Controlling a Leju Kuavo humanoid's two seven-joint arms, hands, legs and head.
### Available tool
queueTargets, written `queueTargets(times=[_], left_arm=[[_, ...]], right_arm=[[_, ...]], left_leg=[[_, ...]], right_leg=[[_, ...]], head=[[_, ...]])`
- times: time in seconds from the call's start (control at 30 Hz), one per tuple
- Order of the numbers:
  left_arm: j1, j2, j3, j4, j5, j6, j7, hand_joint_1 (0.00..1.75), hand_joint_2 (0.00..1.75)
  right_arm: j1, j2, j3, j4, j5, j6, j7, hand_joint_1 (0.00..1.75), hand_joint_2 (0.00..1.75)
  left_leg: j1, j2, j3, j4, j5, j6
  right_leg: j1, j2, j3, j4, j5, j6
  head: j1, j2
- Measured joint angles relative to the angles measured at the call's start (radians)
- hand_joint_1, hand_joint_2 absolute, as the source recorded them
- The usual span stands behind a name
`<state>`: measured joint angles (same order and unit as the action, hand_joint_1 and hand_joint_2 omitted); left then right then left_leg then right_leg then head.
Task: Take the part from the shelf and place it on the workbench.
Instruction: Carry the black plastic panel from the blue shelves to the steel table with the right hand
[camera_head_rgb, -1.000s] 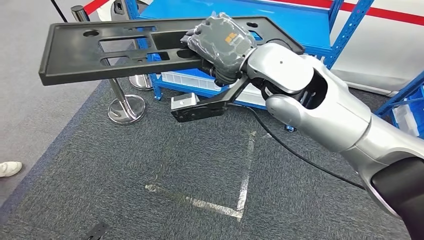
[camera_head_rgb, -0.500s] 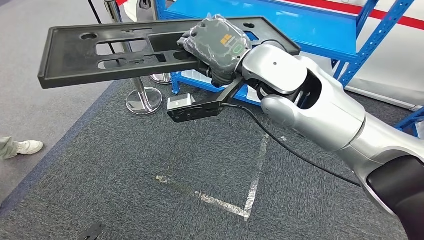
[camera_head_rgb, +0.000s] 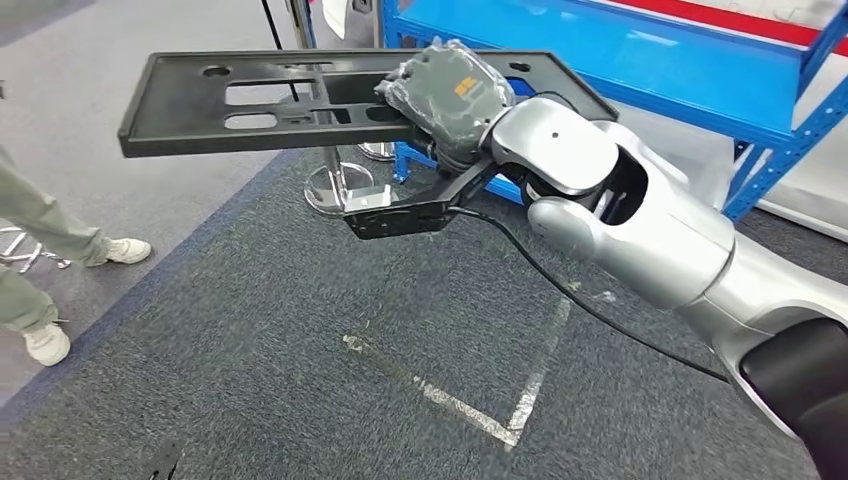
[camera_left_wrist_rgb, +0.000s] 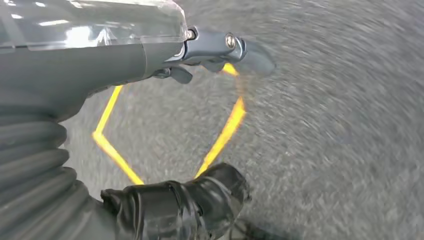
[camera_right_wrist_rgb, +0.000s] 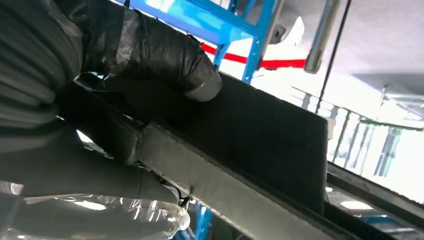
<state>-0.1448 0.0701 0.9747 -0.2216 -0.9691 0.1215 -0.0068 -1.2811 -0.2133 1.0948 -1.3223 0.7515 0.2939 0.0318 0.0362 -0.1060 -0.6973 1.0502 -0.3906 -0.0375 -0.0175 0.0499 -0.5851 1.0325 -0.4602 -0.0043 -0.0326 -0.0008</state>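
Right fingers (camera_right_wrist_rgb: 165, 55): wrapped over the black part (camera_head_rgb: 250, 100), with the thumb pressed against its underside in the right wrist view.
Right hand (camera_head_rgb: 450, 95): grips the part just right of its middle, upper centre of the head view.
Part: flat, slotted panel held level in the air, reaching toward the upper left of the frame, above the grey carpet (camera_head_rgb: 250, 350).
Left hand (camera_left_wrist_rgb: 200, 125): fingers apart, holding nothing, though the view is blurred.
Shelf (camera_head_rgb: 680, 70): blue, upper right, behind the arm.
Person's legs (camera_head_rgb: 40, 250): left edge.
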Motion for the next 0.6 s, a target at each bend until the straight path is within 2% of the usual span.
queueTargets(times=[0.07,0.1,0.13,0.17,0.2,0.23,0.3,0.33,0.37,0.43,0.47,0.5,0.53,0.6], left_arm=[[0.016,-0.020,0.030,0.002,0.019,0.026,-0.018,0.00,1.75],[0.021,-0.027,0.039,0.003,0.021,0.031,-0.021,0.00,1.75],[0.022,-0.034,0.047,0.003,0.022,0.032,-0.023,0.00,1.75],[0.022,-0.041,0.054,0.004,0.023,0.032,-0.023,0.00,1.75],[0.022,-0.045,0.061,0.004,0.023,0.031,-0.023,0.00,1.75],[0.022,-0.049,0.070,0.004,0.023,0.030,-0.022,0.00,1.75],[0.021,-0.053,0.084,0.004,0.023,0.027,-0.020,0.00,1.75],[0.021,-0.054,0.089,0.004,0.023,0.026,-0.020,0.00,1.75],[0.021,-0.055,0.093,0.004,0.022,0.025,-0.020,0.00,1.75],[0.022,-0.057,0.103,0.004,0.021,0.024,-0.020,0.00,1.75],[0.024,-0.059,0.108,0.004,0.020,0.023,-0.020,0.00,1.75],[0.025,-0.060,0.112,0.004,0.020,0.022,-0.021,0.00,1.75],[0.026,-0.062,0.114,0.004,0.020,0.022,-0.021,0.00,1.75],[0.024,-0.064,0.118,0.004,0.018,0.022,-0.024,0.00,1.75]], right_arm=[[0.003,-0.021,0.000,-0.019,-0.004,0.008,0.012,1.75,1.75],[0.005,-0.031,0.000,-0.026,-0.005,0.011,0.015,1.75,1.75],[0.008,-0.037,0.000,-0.031,-0.005,0.014,0.017,1.75,1.75],[0.012,-0.043,0.000,-0.036,-0.006,0.016,0.018,1.75,1.75],[0.014,-0.047,0.000,-0.042,-0.006,0.018,0.019,1.75,1.75],[0.015,-0.052,0.000,-0.049,-0.007,0.020,0.020,1.75,1.75],[0.012,-0.060,-0.001,-0.062,-0.007,0.021,0.022,1.75,1.75],[0.010,-0.065,-0.001,-0.067,-0.007,0.021,0.023,1.75,1.75],[0.008,-0.069,-0.001,-0.070,-0.007,0.021,0.024,1.75,1.75],[0.008,-0.075,-0.001,-0.076,-0.007,0.021,0.025,1.75,1.75],[0.008,-0.078,-0.002,-0.080,-0.007,0.021,0.025,1.75,1.75],[0.007,-0.081,-0.002,-0.083,-0.007,0.021,0.026,1.75,1.75],[0.007,-0.085,-0.002,-0.086,-0.007,0.021,0.026,1.75,1.75],[0.008,-0.094,-0.002,-0.091,-0.007,0.022,0.027,1.75,1.75]], left_leg=[[-0.004,0.067,-0.042,0.097,-0.057,-0.002],[-0.004,0.085,-0.070,0.163,-0.089,-0.003],[-0.004,0.094,-0.092,0.219,-0.111,-0.004],[-0.004,0.098,-0.100,0.245,-0.116,-0.003],[-0.005,0.101,-0.087,0.233,-0.105,-0.002],[-0.006,0.109,-0.054,0.184,-0.082,0.000],[-0.015,0.150,0.024,0.054,-0.045,0.011],[-0.021,0.165,0.048,0.012,-0.037,0.019],[-0.026,0.171,0.055,-0.008,-0.037,0.026],[-0.029,0.150,0.052,-0.012,-0.030,0.039],[-0.027,0.139,0.053,-0.018,-0.025,0.045],[-0.023,0.129,0.055,-0.025,-0.020,0.051],[-0.020,0.119,0.057,-0.032,-0.015,0.057],[-0.017,0.099,0.056,-0.037,-0.009,0.065]], right_leg=[[0.000,-0.027,0.002,-0.005,0.005,-0.008],[0.002,-0.041,0.000,-0.005,0.006,-0.010],[0.005,-0.056,-0.002,-0.003,0.006,-0.010],[0.007,-0.071,-0.005,-0.002,0.006,-0.011],[0.009,-0.086,-0.006,-0.001,0.005,-0.011],[0.010,-0.100,-0.007,0.001,0.004,-0.010],[0.016,-0.126,-0.007,0.004,0.001,-0.008],[0.019,-0.137,-0.007,0.005,-0.001,-0.005],[0.022,-0.148,-0.007,0.005,-0.001,-0.002],[0.025,-0.169,-0.004,0.001,-0.001,0.006],[0.024,-0.169,-0.004,0.003,-0.005,0.011],[0.021,-0.152,-0.009,0.015,-0.017,0.016],[0.019,-0.125,-0.023,0.049,-0.042,0.020],[0.014,-0.068,-0.077,0.170,-0.107,0.025]], head=[[-0.006,0.000],[-0.008,0.000],[-0.009,0.000],[-0.009,0.000],[-0.009,0.000],[-0.009,0.000],[-0.009,0.000],[-0.008,0.000],[-0.008,0.000],[-0.007,0.000],[-0.007,0.000],[-0.007,0.000],[-0.005,0.000],[-0.003,0.000]])
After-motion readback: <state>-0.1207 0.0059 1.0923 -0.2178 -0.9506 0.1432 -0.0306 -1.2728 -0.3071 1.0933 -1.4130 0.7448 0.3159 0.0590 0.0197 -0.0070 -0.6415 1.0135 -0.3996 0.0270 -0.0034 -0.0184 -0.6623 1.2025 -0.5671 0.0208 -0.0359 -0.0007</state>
